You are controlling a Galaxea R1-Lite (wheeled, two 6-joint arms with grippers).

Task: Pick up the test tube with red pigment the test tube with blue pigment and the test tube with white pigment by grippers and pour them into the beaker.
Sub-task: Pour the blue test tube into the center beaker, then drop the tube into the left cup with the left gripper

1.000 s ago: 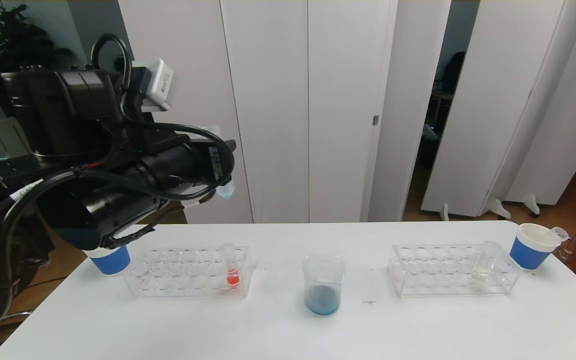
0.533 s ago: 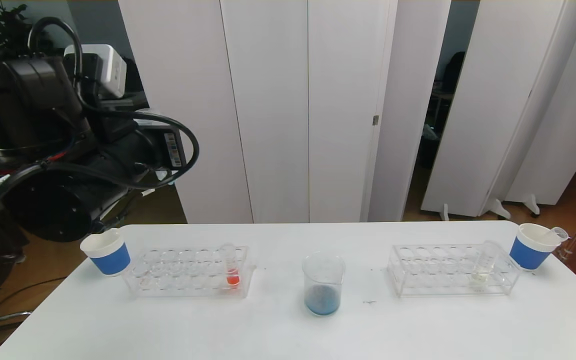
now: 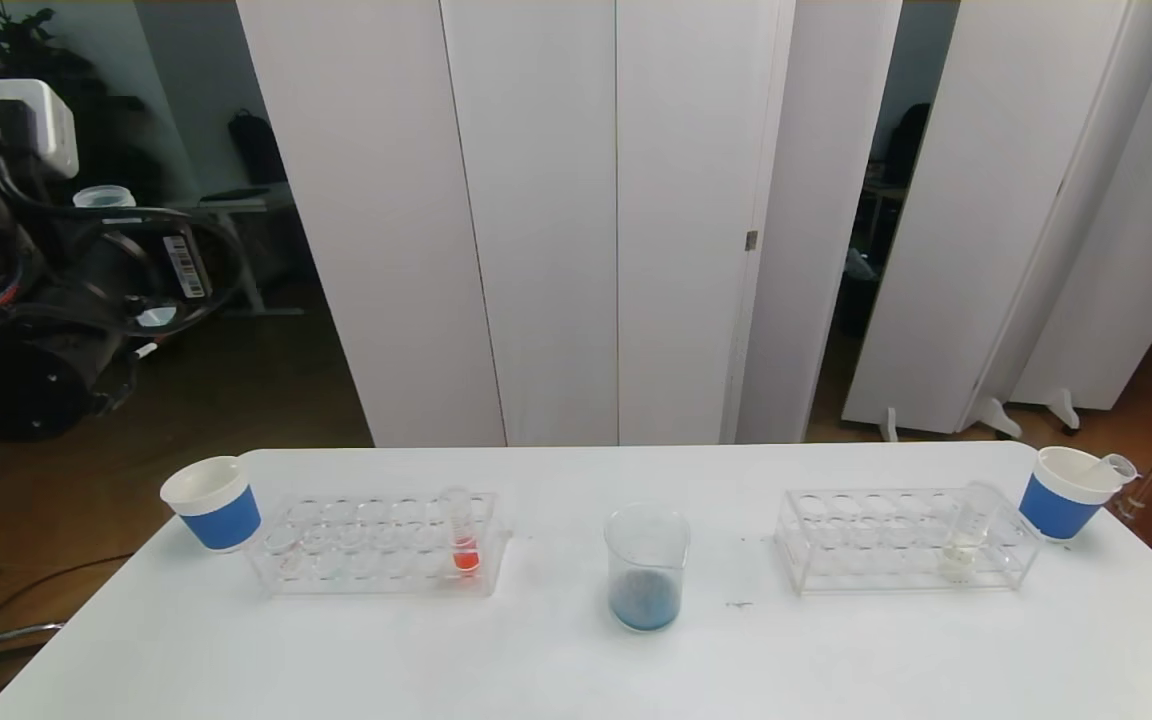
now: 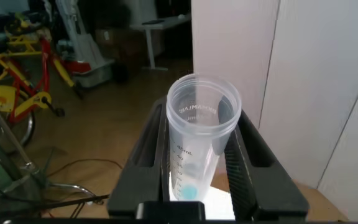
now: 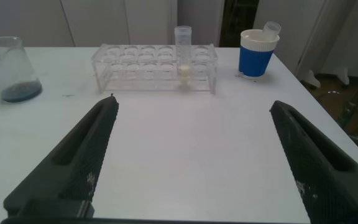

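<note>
Now left gripper [image 4: 197, 163] round blue-pigment tube [image 4: 199, 138]

The left arm [image 3: 46, 300] swung away to the far left, off the table's left end and higher. A second before, it had loomed over the left tube rack [image 3: 376, 545] and hid the rim of the left paper cup [image 3: 214, 502]; the cup and the rack now showed whole. The left gripper [image 4: 197, 180], clamped on the test tube with blue pigment [image 4: 199, 140], went with the arm, and the tube's open mouth [image 3: 104, 196] now faced upward, with only a trace of blue at its bottom.
</note>
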